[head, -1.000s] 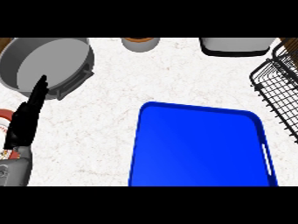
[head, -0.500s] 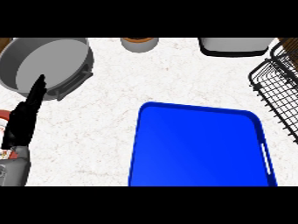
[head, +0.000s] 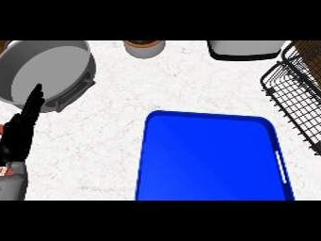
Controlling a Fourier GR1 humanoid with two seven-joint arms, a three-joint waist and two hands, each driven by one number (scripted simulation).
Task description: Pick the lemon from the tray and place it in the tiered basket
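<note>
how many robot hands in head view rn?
1. The left hand shows at the view's left edge, fingers straight, pointing up over the grey pot. The right hand is not in view.

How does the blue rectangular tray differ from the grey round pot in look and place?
The blue rectangular tray is flat with a low rim; the grey round pot is deep with high walls. The tray lies near the view's lower middle, the pot at the upper left, where the left hand reaches its rim. Both show nothing inside.
</note>
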